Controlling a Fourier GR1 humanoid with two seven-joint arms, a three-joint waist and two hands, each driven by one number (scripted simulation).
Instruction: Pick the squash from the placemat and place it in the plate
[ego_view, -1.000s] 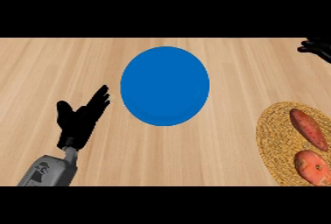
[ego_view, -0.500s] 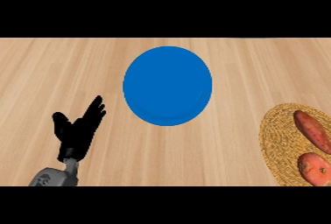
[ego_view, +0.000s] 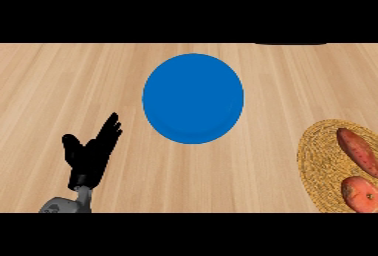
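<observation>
I am holding my open left hand (ego_view: 90, 152) above the wooden table (ego_view: 66, 85), left of the round blue plate (ego_view: 193, 98).

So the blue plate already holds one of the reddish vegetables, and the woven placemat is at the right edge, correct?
Not quite. The blue plate holds nothing; the head view shows both reddish vegetables, the long one and the round one, lying on the woven placemat at the right edge.
</observation>
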